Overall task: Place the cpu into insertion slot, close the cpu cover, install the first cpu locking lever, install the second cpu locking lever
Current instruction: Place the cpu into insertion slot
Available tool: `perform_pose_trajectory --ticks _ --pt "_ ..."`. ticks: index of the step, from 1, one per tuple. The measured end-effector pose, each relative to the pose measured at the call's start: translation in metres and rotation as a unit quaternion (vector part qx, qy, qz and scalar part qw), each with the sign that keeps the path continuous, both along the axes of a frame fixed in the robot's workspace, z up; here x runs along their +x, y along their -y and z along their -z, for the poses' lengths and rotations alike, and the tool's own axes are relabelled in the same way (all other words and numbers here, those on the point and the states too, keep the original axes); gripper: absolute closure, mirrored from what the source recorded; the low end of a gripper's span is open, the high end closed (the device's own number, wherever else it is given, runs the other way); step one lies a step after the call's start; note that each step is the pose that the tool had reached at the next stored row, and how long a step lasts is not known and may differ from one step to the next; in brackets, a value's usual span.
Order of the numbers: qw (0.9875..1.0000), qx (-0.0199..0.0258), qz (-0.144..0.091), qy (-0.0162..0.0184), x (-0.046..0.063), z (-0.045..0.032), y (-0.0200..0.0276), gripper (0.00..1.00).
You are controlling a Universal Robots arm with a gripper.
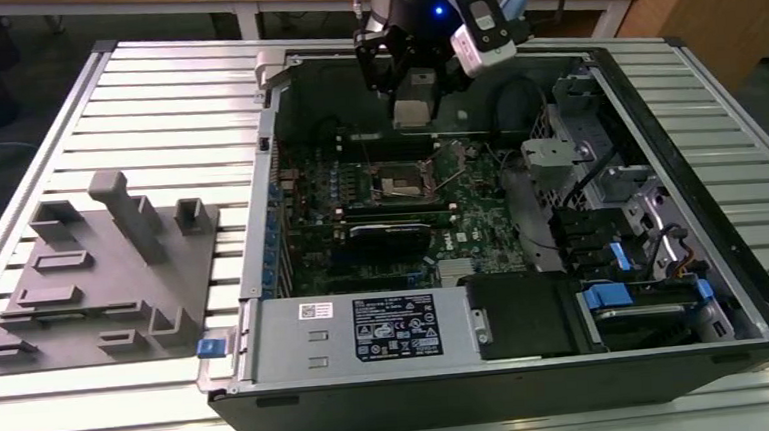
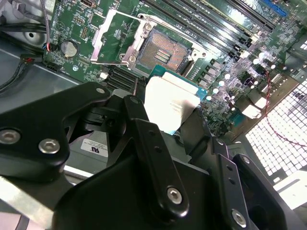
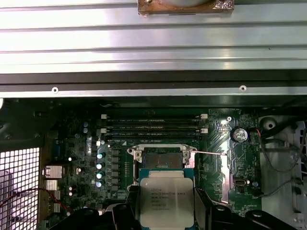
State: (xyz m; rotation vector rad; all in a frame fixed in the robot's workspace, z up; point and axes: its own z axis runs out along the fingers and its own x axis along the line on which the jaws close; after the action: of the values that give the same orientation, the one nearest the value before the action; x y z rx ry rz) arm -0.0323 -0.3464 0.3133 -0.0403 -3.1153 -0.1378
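My gripper (image 1: 412,106) hangs over the back of the open computer case, shut on the cpu (image 1: 412,114). In the first wrist view the cpu (image 3: 166,201), a silvery square chip, sits between two black fingers (image 3: 125,213). Just beyond it lies the insertion slot (image 3: 160,157), a dark square socket with a metal rim on the green board. The second wrist view shows the cpu (image 2: 170,103) from its other side, apart from the insertion slot (image 2: 162,49). The cpu cover (image 2: 100,38) stands swung open beside the socket. A thin lever (image 3: 211,153) sticks out sideways.
A grey holder block (image 1: 95,273) lies on the slatted table at the exterior view's left. Inside the case are the power supply (image 1: 364,327) in front, drive bays and cables (image 1: 625,221) at the right, and long black memory slots (image 3: 153,122) beyond the socket.
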Motion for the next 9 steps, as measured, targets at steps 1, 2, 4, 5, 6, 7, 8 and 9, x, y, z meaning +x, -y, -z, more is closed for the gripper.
perform_pose_trajectory --ticks 1,2,4,5,6,7,8,9 --pt "1.0 0.0 0.0 0.0 0.0 0.0002 0.0 0.46" --pt "1.0 0.0001 0.0 0.0 0.0 0.0004 0.0 0.46" --pt "1.0 0.0 0.0 0.0 0.0 0.0015 0.0 0.46" --pt "1.0 0.0 0.0 0.0 0.0 0.0022 0.0 0.46" --pt "1.0 0.0 0.0 0.0 0.0 0.0022 0.0 0.46" --pt "1.0 0.0 0.0 0.0 0.0 0.0023 0.0 0.46" --pt "1.0 0.0002 0.0 0.0001 0.0 0.0027 0.0 0.46" --pt "1.0 0.0002 0.0 0.0001 0.0 0.0032 0.0 0.46"
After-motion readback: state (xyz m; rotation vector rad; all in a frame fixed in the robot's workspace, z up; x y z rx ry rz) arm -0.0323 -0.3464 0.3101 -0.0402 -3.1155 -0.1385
